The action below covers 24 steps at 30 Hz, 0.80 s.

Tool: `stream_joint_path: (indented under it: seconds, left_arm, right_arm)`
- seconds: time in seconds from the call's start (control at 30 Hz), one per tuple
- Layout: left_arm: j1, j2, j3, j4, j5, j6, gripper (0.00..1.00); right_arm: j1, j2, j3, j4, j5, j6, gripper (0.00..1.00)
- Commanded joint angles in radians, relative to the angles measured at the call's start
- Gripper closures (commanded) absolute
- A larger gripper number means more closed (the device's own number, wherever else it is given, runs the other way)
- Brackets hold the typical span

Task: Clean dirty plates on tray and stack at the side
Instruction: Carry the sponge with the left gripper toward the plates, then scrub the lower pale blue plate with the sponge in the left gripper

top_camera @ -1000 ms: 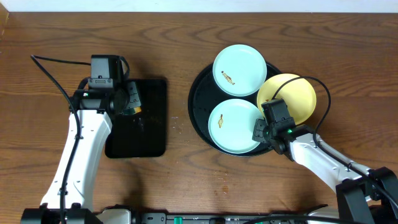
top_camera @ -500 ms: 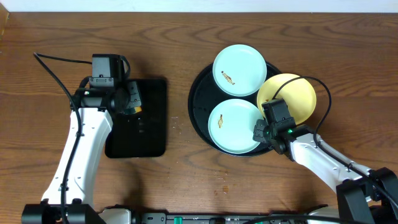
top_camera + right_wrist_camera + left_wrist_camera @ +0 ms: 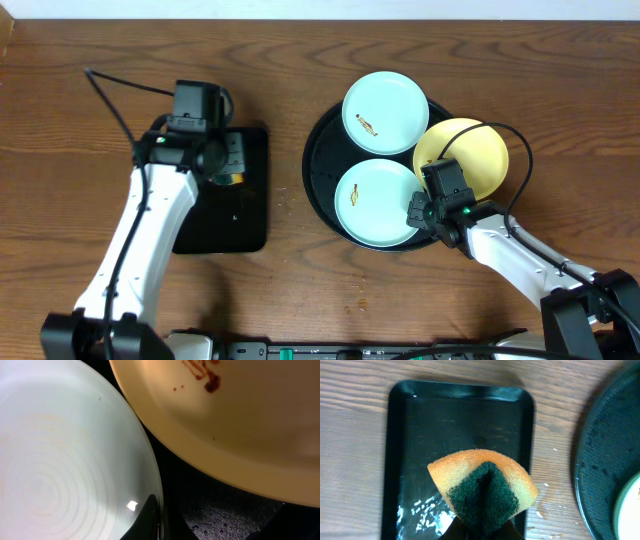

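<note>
Left gripper (image 3: 480, 534) shifted right, pinching sponge (image 3: 482, 487); right gripper (image 3: 161, 527), mostly cropped, pinches mint plate (image 3: 60, 460).

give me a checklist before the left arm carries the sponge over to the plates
1. Grip on sponge by left gripper: ok, pinched and folded.
2. Rim of near mint plate pinched by right gripper: ok.
3. Way from rectangular tray to round tray free: ok, bare table between.
4. Dirt on near mint plate: brown smear.
5. Is far mint plate clean: not ok, brown smear.
6. Is yellow plate wholly inside round tray: not ok, overhangs the right rim.
</note>
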<state>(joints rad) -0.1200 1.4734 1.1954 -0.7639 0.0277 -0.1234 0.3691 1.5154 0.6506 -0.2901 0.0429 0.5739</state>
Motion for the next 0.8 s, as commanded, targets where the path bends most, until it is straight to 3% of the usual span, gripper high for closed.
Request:
stream_joint_path:
  seconds: [0.0, 0.47, 0.77]
  left_arm:
    - [-0.058, 0.050, 0.027, 0.053, 0.189, 0.038, 0.93]
    - [-0.416, 0.246, 0.026, 0.307, 0.211, 0.037, 0.93]
    - [-0.525, 0.330, 0.026, 0.368, 0.195, -0.011, 0.92]
  right_arm:
    - [0.005, 0.007, -0.006, -0.005, 0.001, -0.004, 0.99]
    - [0.005, 0.007, -0.006, -0.005, 0.001, -0.007, 0.99]
    - [0.005, 0.007, -0.006, -0.005, 0.001, -0.007, 0.99]
